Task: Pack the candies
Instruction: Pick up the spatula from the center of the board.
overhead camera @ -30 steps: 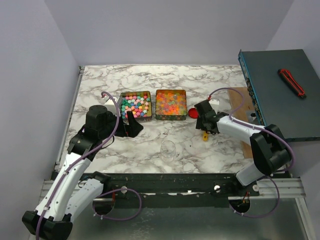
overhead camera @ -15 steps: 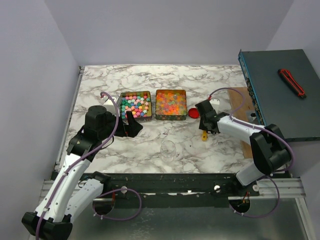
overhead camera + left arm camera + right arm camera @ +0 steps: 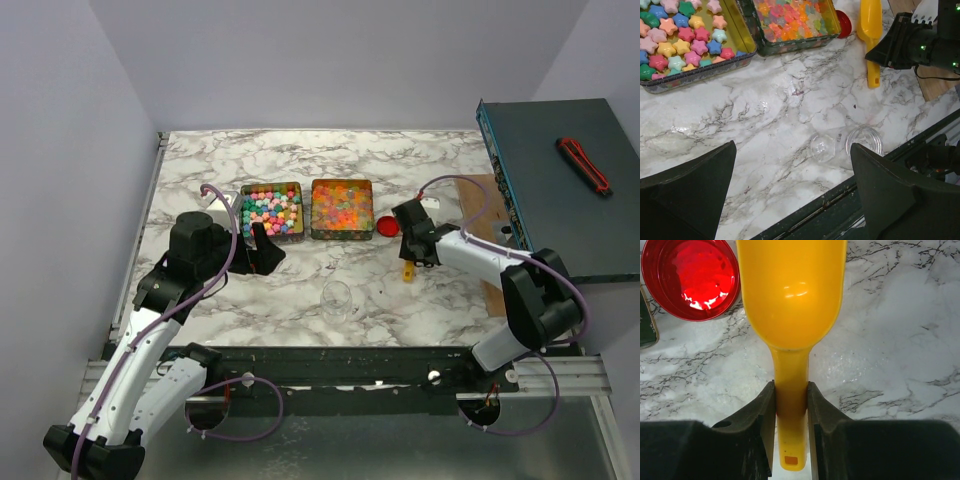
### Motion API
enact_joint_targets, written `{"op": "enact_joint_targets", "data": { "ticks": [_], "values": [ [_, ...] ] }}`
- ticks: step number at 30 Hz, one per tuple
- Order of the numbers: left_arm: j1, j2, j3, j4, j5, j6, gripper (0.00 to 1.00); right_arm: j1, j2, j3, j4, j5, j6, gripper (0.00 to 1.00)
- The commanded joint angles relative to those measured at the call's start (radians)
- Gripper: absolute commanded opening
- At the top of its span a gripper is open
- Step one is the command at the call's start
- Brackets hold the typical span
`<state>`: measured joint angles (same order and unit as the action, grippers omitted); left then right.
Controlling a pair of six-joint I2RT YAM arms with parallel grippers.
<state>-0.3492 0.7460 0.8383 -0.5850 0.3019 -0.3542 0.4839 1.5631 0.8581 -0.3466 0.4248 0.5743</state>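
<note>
Beside red cap (image 3: 690, 277): right jaws clamp scoop (image 3: 791, 305) handle; left jaws wide, empty.

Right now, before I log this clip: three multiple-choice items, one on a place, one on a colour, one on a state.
1. Where is the red cap? A) on the marble beside the jelly tray B) inside that tray C) in the bowl of the scoop
2. What colour is the scoop? A) blue B) white C) yellow
3. How is the right gripper? A) open above the tray B) shut on the scoop's handle C) shut on the cap
Answers: 1 A, it lies on marble by the tray's wall; 2 C, both wrist views show yellow; 3 B, its fingers clamp the handle.
</note>
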Motion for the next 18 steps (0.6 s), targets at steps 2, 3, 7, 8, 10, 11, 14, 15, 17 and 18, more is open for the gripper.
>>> {"op": "enact_joint_targets", "data": {
  "ticks": [2,3,7,8,10,11,14,15,17,18],
  "values": [
    [-0.005,-0.016,-0.010,0.012,-0.010,0.012,0.99,-0.004,-0.077,0.043,-0.079,-0.044,-0.025,0.01],
    [-0.005,-0.017,-0.009,0.012,-0.007,0.012,0.99,-0.004,-0.091,0.051,-0.092,-0.051,-0.033,0.01],
    [-0.005,-0.021,-0.008,0.011,-0.006,0.012,0.99,-0.003,-0.151,0.081,-0.122,-0.085,-0.059,0.01],
    [-0.005,-0.022,-0.010,0.011,-0.005,0.012,0.99,-0.002,-0.163,0.084,-0.127,-0.095,-0.067,0.01],
    [-0.005,-0.024,-0.010,0.012,-0.007,0.012,0.99,0.002,-0.185,0.094,-0.150,-0.102,-0.077,0.01],
    [-0.004,-0.026,-0.010,0.011,-0.008,0.011,0.99,0.005,-0.199,0.100,-0.158,-0.106,-0.083,0.01],
    [-0.006,-0.030,-0.011,0.015,-0.008,0.008,0.99,0.021,-0.248,0.107,-0.172,-0.129,-0.108,0.01],
    [-0.005,-0.031,-0.011,0.014,-0.005,0.008,0.99,0.028,-0.269,0.107,-0.172,-0.139,-0.114,0.01],
    [-0.005,-0.033,-0.011,0.019,0.004,0.008,0.99,0.044,-0.297,0.115,-0.179,-0.169,-0.136,0.01],
    [-0.005,-0.033,-0.011,0.020,0.012,0.009,0.99,0.055,-0.309,0.124,-0.186,-0.179,-0.147,0.01]
  ]
}}
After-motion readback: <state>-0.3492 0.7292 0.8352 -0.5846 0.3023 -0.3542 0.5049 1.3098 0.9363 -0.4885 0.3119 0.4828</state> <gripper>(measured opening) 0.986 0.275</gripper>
